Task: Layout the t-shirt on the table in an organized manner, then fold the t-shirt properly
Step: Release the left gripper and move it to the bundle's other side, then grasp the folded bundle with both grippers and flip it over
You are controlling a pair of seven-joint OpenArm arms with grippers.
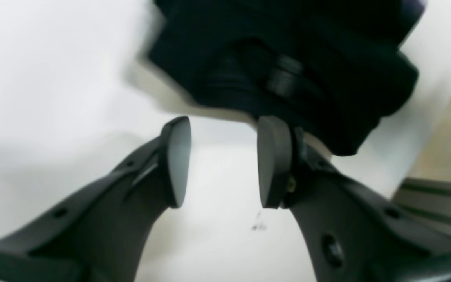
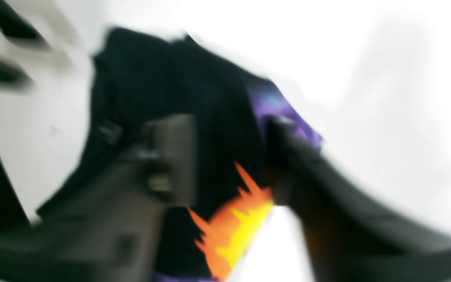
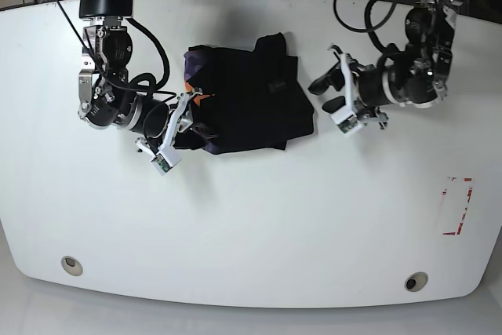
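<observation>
Shirt [image 3: 249,98] lay bunched in a dark heap on the white worktop [image 3: 259,225], toward the far edge, between the two arms. Black cloth, with a purple patch [image 2: 278,111] and an orange-yellow flame print [image 2: 235,231] showing in the right wrist view; the same colours peeked out at the heap's edge nearest the right arm in the base view. Right pincer [image 3: 188,119] sat at that edge of the heap, jaws spread, cloth lying between and under them; the wrist view was badly blurred, and whether the fingers touched the cloth could not be told. Left pincer [image 3: 328,88] hung just beside the opposite edge of the shirt, apart from it, jaws wide with nothing between them but bare worktop; its wrist view showed both pads [image 1: 178,160] clear and the black heap just beyond the tips. Two grommet holes [image 3: 71,263] sat near the front edge of the worktop, and red tape marks [image 3: 459,203] lay well off to the left arm's side.
</observation>
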